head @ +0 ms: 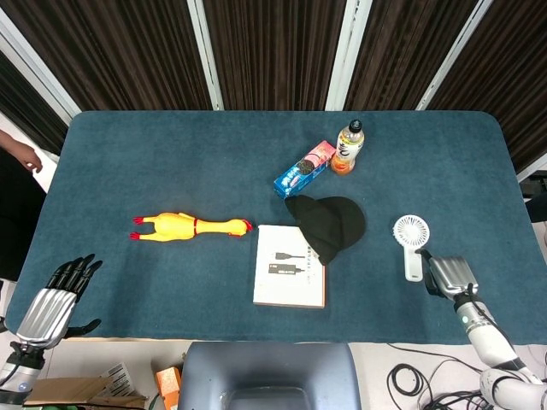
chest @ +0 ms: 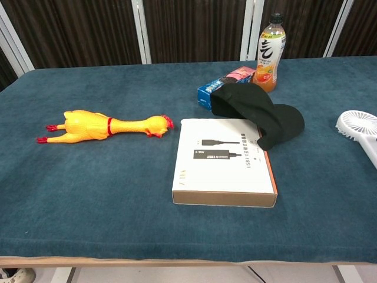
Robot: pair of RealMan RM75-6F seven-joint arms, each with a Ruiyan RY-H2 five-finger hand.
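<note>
Blue desk point(head: 171, 162), dark curtains behind. Your right hand point(head: 450, 275) sits at the 4 o'clock edge just beside the white fan's point(head: 411, 243) handle; grip state unreadable. Your left hand point(head: 53, 301), fingers spread and empty, rests at 8 o'clock.

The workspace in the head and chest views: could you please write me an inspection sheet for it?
Surface: table under dark blue cloth.
Job's things: white handheld fan lies flat beside the right hand.
Clutter: rubber chicken, white box, black cap overlapping the box's corner, cookie pack, upright bottle.
Hands: left hand at the near left edge, fingers apart, holding nothing; right hand by the fan's handle, contact unclear.
Cables: black cords on the floor.
Surroundings: dark curtains; a person's hand at far left.
</note>
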